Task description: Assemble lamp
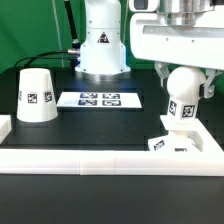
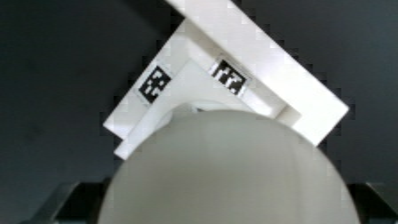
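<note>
My gripper point(image 1: 185, 72) is shut on the round head of the white bulb point(image 1: 183, 98) and holds it upright, stem down, at the exterior view's right. The tagged stem stands on the small square base point(image 1: 172, 144), which lies in the corner of the white frame. In the wrist view the bulb's head point(image 2: 222, 165) fills the foreground between my dark fingers point(image 2: 63, 205). The base point(image 2: 187, 90) with two tags shows beyond it. The cone-shaped shade point(image 1: 37, 96) stands on the black table at the exterior view's left, apart from the rest.
A white frame wall point(image 1: 100, 160) runs along the table's near edge and up both sides; it also shows in the wrist view point(image 2: 267, 55). The marker board point(image 1: 100, 99) lies flat mid-table. The robot's white pedestal point(image 1: 103, 45) stands behind it.
</note>
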`<state>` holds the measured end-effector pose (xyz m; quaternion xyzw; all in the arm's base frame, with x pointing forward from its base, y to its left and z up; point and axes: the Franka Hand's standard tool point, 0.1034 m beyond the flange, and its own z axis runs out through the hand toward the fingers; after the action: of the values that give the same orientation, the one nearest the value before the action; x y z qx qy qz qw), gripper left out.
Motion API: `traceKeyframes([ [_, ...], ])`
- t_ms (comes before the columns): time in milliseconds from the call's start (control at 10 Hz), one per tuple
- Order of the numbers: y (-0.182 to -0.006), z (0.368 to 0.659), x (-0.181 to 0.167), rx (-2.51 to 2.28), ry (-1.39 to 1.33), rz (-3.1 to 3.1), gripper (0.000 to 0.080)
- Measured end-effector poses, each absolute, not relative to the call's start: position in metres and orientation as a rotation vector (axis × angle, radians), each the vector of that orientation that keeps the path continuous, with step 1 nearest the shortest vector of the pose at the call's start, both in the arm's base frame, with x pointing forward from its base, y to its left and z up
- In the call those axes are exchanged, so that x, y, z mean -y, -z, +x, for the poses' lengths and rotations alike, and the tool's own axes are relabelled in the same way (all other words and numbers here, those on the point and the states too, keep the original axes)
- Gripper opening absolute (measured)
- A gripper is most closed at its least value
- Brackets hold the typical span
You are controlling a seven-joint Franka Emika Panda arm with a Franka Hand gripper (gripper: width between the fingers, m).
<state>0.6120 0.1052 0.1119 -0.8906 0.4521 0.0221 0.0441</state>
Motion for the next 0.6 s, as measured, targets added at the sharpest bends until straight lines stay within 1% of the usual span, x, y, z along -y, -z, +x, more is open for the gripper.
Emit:
traceKeyframes([
  [600, -0.1128, 0.6134, -0.1059, -1.895, -0.134, -2.352, 0.0580],
])
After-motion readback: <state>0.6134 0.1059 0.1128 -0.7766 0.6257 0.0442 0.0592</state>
